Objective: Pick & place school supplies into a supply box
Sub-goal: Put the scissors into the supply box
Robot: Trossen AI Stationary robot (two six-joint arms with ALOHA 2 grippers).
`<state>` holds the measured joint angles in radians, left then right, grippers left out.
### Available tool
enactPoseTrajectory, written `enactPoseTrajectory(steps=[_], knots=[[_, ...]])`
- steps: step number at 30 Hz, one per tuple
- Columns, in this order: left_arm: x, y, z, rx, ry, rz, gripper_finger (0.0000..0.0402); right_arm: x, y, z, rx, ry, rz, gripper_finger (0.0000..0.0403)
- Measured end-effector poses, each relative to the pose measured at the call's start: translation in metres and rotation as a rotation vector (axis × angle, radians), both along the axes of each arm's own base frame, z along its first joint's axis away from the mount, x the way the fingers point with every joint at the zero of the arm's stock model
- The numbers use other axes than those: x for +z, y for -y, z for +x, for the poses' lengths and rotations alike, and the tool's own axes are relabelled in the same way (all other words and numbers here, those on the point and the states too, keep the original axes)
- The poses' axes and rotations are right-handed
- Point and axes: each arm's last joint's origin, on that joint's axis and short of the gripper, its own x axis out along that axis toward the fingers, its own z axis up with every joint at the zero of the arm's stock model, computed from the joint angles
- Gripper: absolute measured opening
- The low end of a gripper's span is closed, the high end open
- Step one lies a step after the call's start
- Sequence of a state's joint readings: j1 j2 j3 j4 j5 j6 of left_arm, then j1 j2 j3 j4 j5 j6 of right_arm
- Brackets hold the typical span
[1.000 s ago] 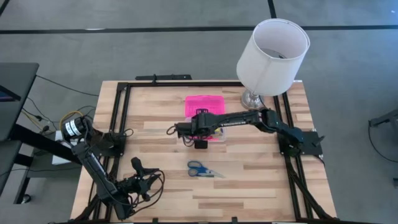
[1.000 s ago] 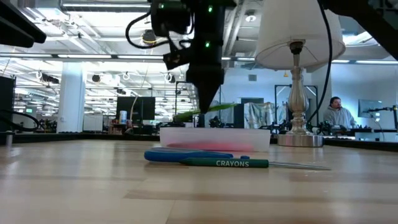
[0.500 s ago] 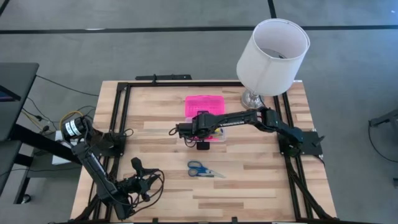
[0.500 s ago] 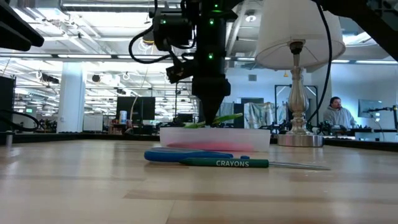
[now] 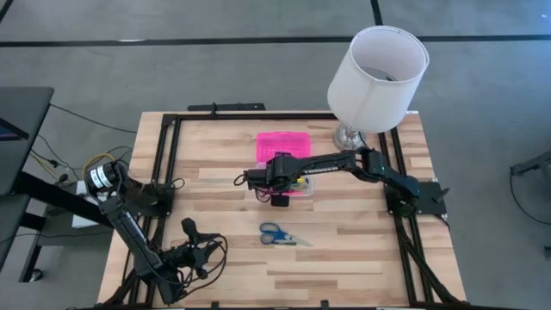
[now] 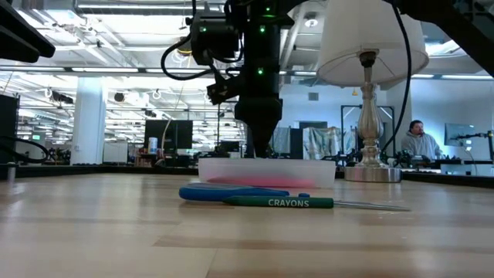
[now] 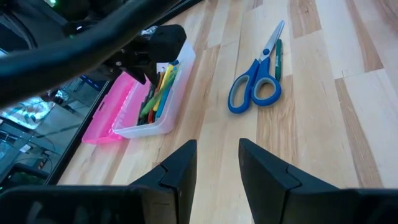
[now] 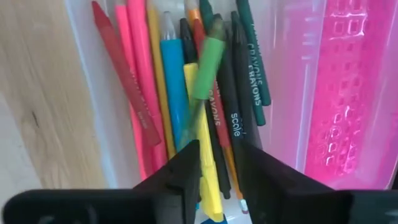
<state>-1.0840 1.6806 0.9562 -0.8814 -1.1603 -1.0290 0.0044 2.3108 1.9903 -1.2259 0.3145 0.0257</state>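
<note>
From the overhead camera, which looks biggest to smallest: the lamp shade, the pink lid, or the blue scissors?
1. Lamp shade, largest, though it stands nearer the camera.
2. Pink lid.
3. Blue scissors, smallest.

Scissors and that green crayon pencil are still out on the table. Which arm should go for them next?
Left, probably. The left gripper waits open and empty near the table's front, and its wrist view looks straight at the scissors and green pencil. The right gripper is down in the supply box over a green pen.

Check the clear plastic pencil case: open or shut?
Open. The clear plastic pencil case has its bright pink lid folded flat beside it, and coloured pencils lie exposed inside.
</note>
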Motion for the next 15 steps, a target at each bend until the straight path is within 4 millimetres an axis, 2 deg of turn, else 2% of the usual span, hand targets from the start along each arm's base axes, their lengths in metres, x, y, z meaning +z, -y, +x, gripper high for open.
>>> enactPoseTrajectory(steps=[3, 6, 12, 15], knots=[[0.0, 0.0, 0.0, 0.0, 0.0, 0.0, 0.0114, 0.0, -0.003, 0.0, 0.005, -0.001, 0.0, 0.011], [0.0, 0.0, 0.0, 0.0, 0.001, 0.001, 0.0114, 0.009, -0.014, -0.004, 0.03, -0.003, -0.005, 0.0112], [0.0, 0.0, 0.0, 0.0, 0.007, 0.004, 0.0114, 0.051, -0.051, -0.022, 0.074, 0.061, 0.002, 0.0113], [0.0, 0.0, 0.0, 0.0, 0.015, 0.007, 0.0114, 0.075, -0.078, -0.034, 0.105, 0.126, 0.014, 0.0113]])
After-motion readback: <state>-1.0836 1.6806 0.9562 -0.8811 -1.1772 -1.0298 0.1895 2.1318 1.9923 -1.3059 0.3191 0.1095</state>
